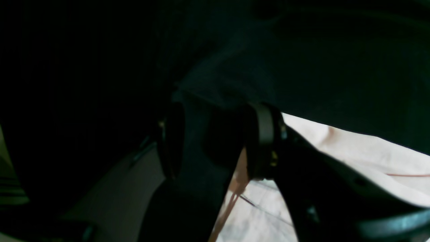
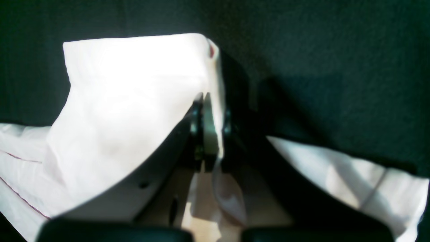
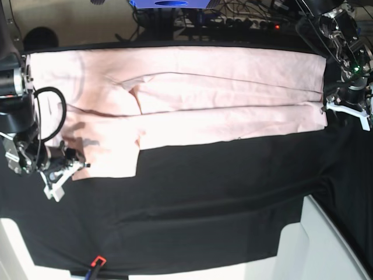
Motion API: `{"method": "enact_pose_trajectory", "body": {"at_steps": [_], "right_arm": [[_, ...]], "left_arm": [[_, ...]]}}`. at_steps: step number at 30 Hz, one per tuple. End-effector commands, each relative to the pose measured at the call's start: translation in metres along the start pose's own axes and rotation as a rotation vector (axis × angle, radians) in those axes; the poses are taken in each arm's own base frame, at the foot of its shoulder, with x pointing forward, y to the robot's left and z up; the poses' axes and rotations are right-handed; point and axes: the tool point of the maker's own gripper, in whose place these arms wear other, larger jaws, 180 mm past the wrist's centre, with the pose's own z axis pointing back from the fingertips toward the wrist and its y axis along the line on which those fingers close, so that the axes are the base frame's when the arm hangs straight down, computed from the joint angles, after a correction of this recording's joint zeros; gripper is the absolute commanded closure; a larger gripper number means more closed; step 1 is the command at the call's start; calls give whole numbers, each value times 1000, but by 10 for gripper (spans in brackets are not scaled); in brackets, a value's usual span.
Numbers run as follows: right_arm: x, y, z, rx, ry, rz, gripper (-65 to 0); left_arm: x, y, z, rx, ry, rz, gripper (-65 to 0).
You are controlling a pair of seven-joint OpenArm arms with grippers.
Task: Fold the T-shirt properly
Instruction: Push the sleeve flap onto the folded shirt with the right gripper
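At the left of the base view, the right gripper [image 3: 74,165] has its jaws clamped on a sleeve edge of the T-shirt [image 3: 192,96], which lies spread on the counter [image 3: 204,198]. The fold should lift evenly, without dragging. At the right, the left gripper [image 3: 341,108] sits half-parted; whether it grips cloth is unclear.

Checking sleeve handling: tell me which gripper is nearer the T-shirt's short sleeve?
Right. The right gripper is shut on the short sleeve of the T-shirt; the left gripper sits at the shirt's opposite end.

Black table cloth [image 3: 204,198] covers the table; beyond its far edge, cables [image 3: 245,20] and a blue device [image 3: 172,3].
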Motion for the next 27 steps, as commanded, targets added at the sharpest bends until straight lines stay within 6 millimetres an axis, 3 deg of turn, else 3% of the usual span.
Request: {"method": "enact_pose_trajectory", "body": {"at_steps": [1,6,10,20,27], "right_arm": [[37,7,11,21,-83,37,0],[27,35,24,61,-42,172,0],[3,47,36,75,6,223,0],[-36,29,97,6,20,219,0],[-69,22,112,-24,69,215,0]], "left_arm": [[19,5,0,10,-58,-6,-289],[21,6,0,11,-61,-8,-289],[23,7,0,12,-65,-10,-289],[25,4,-2,8,-68,-13,-289],[25,3,-2,4,-67,-8,-289]]}}
